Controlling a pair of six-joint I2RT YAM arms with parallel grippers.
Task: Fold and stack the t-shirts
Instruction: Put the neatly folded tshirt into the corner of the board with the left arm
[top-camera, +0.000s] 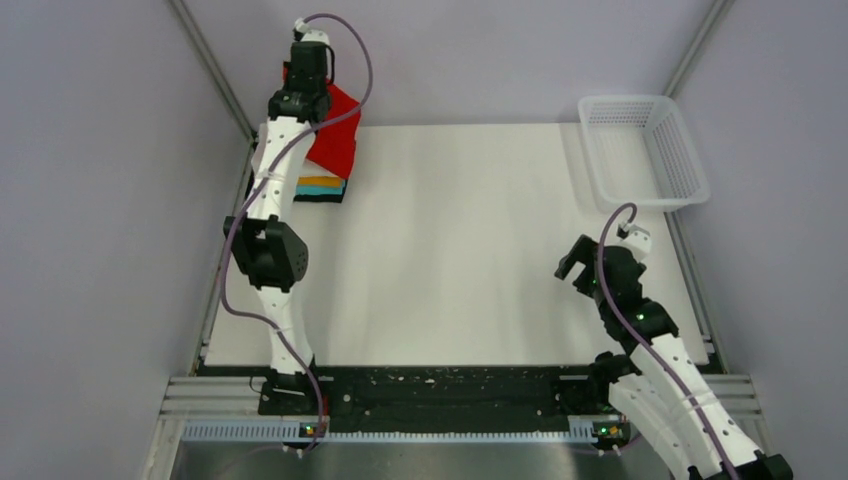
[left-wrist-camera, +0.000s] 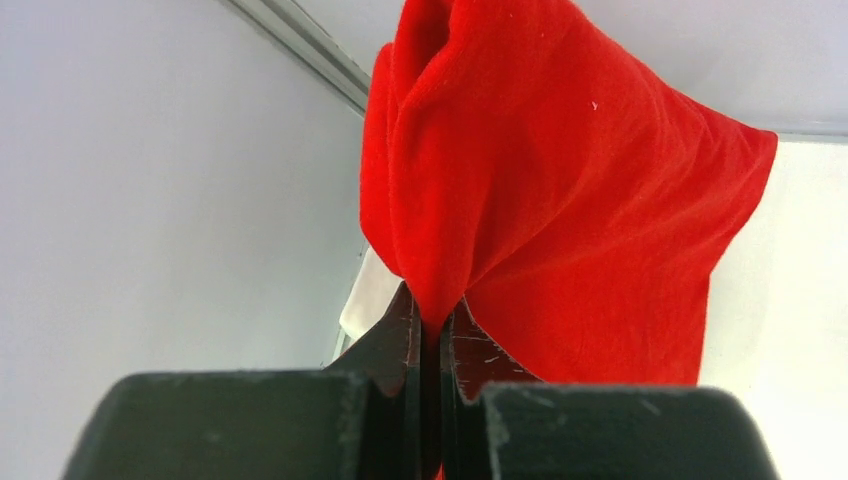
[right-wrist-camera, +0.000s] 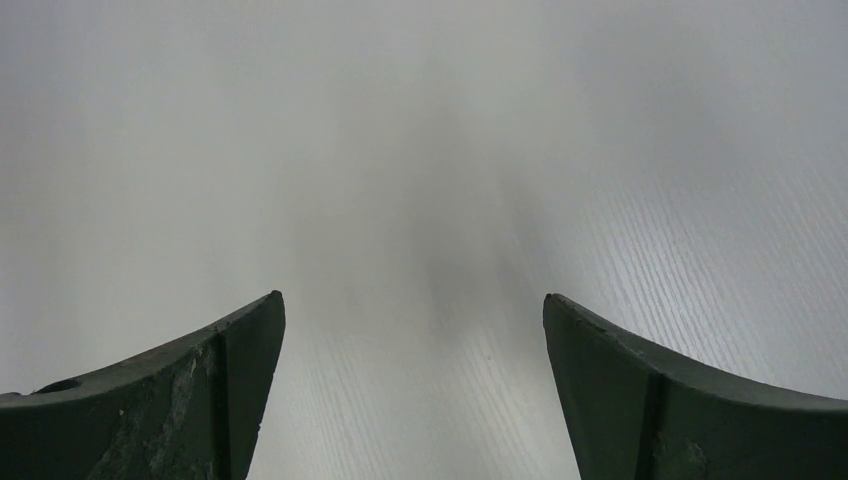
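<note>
Left gripper (left-wrist-camera: 432, 325) clamped limp red t-shirt (left-wrist-camera: 580, 200) by bunched edge; cloth looked light, floppy. Right gripper (right-wrist-camera: 415, 400) gaped wide, empty.

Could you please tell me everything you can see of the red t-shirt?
The red t-shirt is plain bright red, soft matte cloth, with no print or label showing. It is creased and bunched, not flat. The left claw is shut on a gathered fold of it. It is at the far left corner of the table, draped over the stack of folded shirts, whose orange, teal and black edges show below it. The right claw, open, is far from it.
</note>
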